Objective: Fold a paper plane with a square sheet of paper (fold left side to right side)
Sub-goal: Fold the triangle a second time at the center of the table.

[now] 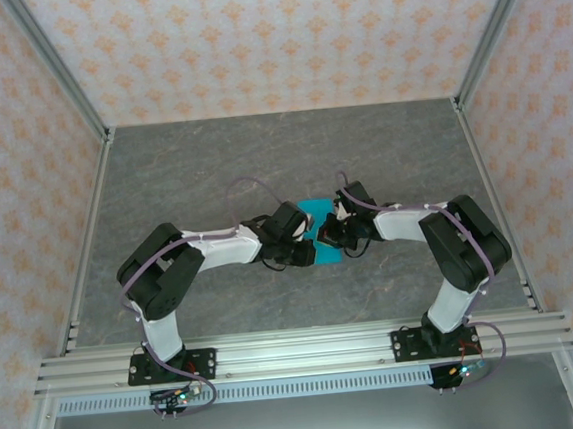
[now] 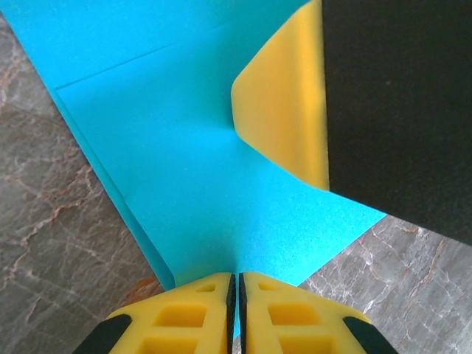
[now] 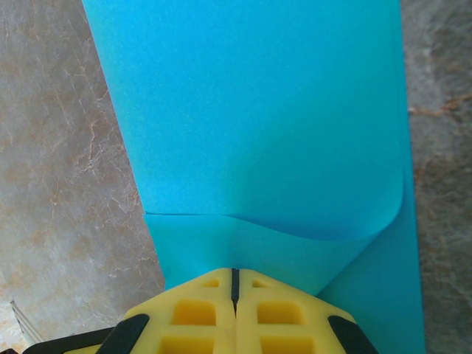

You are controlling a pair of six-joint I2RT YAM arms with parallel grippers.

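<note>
The cyan-blue sheet of paper (image 1: 318,212) lies folded in layers mid-table between both grippers. In the left wrist view the sheet (image 2: 184,147) shows a crease line and a doubled left edge. My left gripper (image 2: 236,279) is slightly open, with a sliver of the paper showing between its yellow fingers; from above it (image 1: 306,245) is at the sheet's left side. My right gripper (image 3: 235,271) is shut, its tips against the sheet (image 3: 251,110), where an upper layer curls over. One right finger (image 2: 284,110) rests on the paper. From above, the right gripper (image 1: 325,234) covers the sheet's middle.
The grey marbled table (image 1: 261,156) stretches out bare around the paper. Aluminium frame rails (image 1: 88,242) run along its left and right sides, and patterned walls enclose it. Both arms reach inward and nearly meet over the sheet.
</note>
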